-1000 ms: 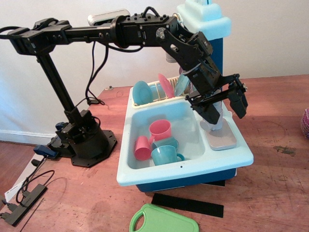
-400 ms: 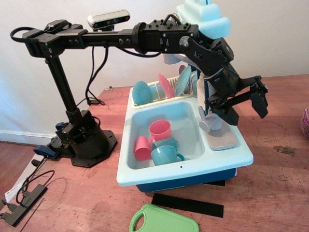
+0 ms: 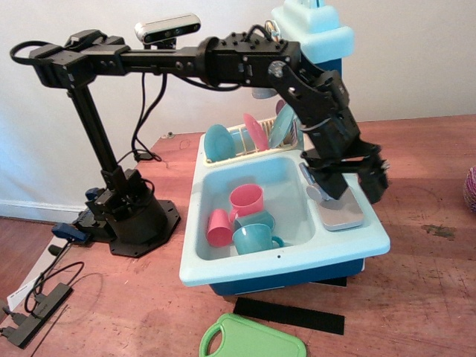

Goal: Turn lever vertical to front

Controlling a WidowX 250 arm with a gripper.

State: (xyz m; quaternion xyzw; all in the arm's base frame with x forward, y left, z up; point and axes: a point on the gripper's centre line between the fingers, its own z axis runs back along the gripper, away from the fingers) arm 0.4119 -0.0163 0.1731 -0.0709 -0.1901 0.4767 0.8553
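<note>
Toy sink (image 3: 223, 268) on a wooden bench (image 3: 431, 290), taken here as the landmark. The lever (image 3: 315, 192), a grey plastic tap, stands at the sink's right side on a flat grey base plate (image 3: 341, 213) set on the right-hand ledge; only its lower part shows, since the arm covers most of it. The hand (image 3: 349, 178) hangs directly over that ledge, in front of the lever, its dark fingers (image 3: 375, 182) pointing down toward the base plate. Whether the hand is spread or pinching the lever cannot be told from this view.

Inside the sink's basin lie four cups: a pink cup (image 3: 247, 201) upright at the centre, a second pink cup (image 3: 218, 228) tipped on its side to the left of it, a teal cup (image 3: 255, 239) nearest the front wall, and a second teal cup just behind it. A dish rack (image 3: 227, 152) at the sink's rear edge holds a teal plate (image 3: 219, 141) and a pink plate (image 3: 255, 132) on edge. In front of the sink lie a black strip (image 3: 290, 314) and a green cutting board (image 3: 249, 341).
</note>
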